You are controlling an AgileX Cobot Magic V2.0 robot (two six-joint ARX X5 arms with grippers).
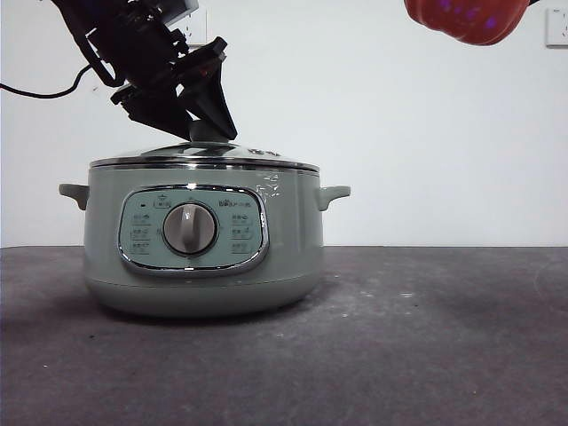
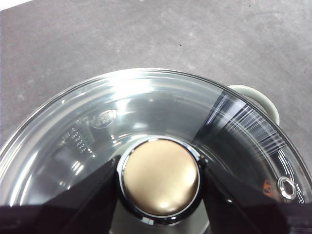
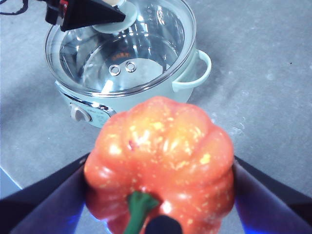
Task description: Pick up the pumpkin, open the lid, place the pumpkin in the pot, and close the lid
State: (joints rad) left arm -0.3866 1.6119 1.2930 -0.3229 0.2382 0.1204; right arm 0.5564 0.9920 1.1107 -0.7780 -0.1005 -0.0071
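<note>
- Dark grey table (image 1: 426,337) under a plain white wall; the pot (image 1: 202,266) stands on it with its dial facing the front camera.
- On the pot sits the lid (image 1: 204,158), its glass dome closed over the rim.
- Left gripper (image 2: 161,180) is at the lid's knob (image 2: 161,178), one black jaw on each side, pressed against its collar, grasping it.
- Right gripper (image 3: 161,195) is clenched on the pumpkin (image 3: 161,161), held high in the air, well apart from the pot and off to its side.
</note>
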